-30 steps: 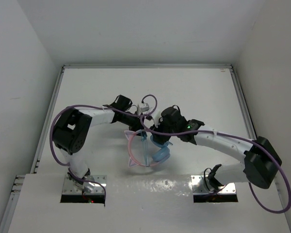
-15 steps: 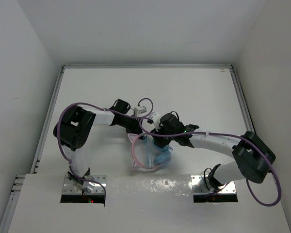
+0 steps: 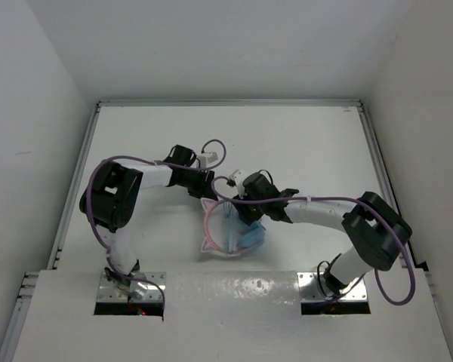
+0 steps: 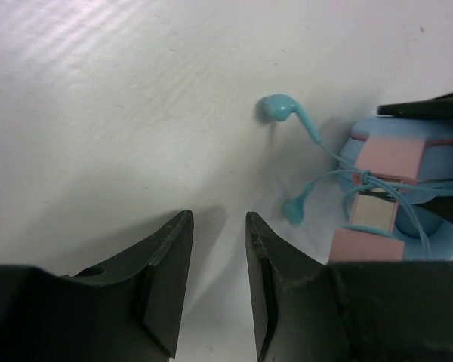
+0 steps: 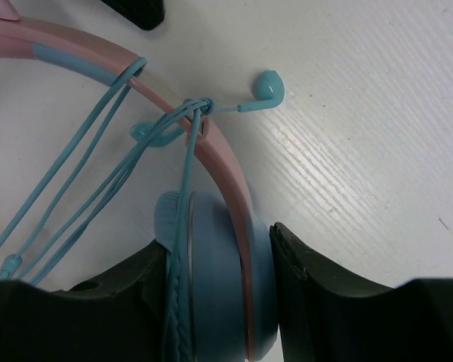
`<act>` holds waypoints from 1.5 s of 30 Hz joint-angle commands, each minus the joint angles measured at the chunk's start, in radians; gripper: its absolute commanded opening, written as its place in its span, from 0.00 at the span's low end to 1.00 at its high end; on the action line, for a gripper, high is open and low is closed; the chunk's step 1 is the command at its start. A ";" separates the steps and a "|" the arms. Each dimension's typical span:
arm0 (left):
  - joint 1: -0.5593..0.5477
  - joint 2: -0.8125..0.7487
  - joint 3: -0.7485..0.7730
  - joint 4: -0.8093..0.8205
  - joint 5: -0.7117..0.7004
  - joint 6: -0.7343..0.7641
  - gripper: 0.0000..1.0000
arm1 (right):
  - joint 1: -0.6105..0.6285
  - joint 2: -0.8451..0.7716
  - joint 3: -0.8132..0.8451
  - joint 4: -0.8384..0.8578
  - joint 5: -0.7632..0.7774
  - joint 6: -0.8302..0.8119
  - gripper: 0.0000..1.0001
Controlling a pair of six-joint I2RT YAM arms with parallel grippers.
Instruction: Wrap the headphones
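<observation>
The headphones lie on the white table between the two arms: pink cat-ear headband, light blue ear cups. Their thin teal cable runs in several strands across the opening of the band and is knotted round it, with two loose teal ends on the table beside it. My right gripper is shut on one ear cup, one jaw against each side. My left gripper stands open just left of the headphones, with bare table between its fingers; the cable ends lie ahead of it.
Thick purple robot cables loop over both arms. The table's raised rim runs along the back and sides, and white walls close in all round. The arm bases sit at the near edge.
My left gripper has drawn back to the left, away from the headphones, and its jaws have parted. The right arm has come lower, keeping the headphones in about the same place.
</observation>
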 commanded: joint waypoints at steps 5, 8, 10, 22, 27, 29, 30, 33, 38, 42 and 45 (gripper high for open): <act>0.032 -0.013 -0.007 -0.111 -0.214 0.004 0.36 | -0.081 0.086 0.076 0.013 0.124 0.069 0.00; 0.035 -0.024 -0.007 -0.111 -0.219 0.001 0.38 | -0.085 0.136 0.130 -0.035 0.120 0.017 0.00; 0.040 -0.030 -0.004 -0.116 -0.220 0.001 0.40 | -0.087 0.165 0.185 -0.093 0.115 -0.003 0.08; 0.079 -0.144 0.044 -0.222 -0.298 0.034 0.45 | -0.085 0.193 0.378 -0.262 0.098 -0.048 0.73; 0.176 -0.196 0.080 -0.257 -0.683 0.001 0.67 | -0.085 0.176 0.391 -0.277 0.071 -0.039 0.71; 0.184 -0.222 0.088 -0.254 -0.685 0.011 0.77 | -0.085 0.173 0.389 -0.276 0.063 -0.034 0.71; 0.184 -0.230 0.090 -0.249 -0.670 0.021 0.85 | -0.084 0.173 0.392 -0.274 0.051 -0.030 0.71; 0.182 -0.262 0.091 -0.240 -0.595 0.031 1.00 | -0.062 0.137 0.417 -0.270 0.049 -0.030 0.72; 0.182 -0.294 0.136 -0.263 -0.587 0.037 1.00 | -0.047 0.029 0.501 -0.302 0.058 -0.005 0.98; 0.182 -0.329 0.189 -0.289 -0.607 0.055 1.00 | -0.045 -0.079 0.543 -0.320 0.074 0.015 0.99; 0.182 -0.352 0.226 -0.306 -0.620 0.066 1.00 | -0.049 -0.144 0.555 -0.359 0.142 0.039 0.99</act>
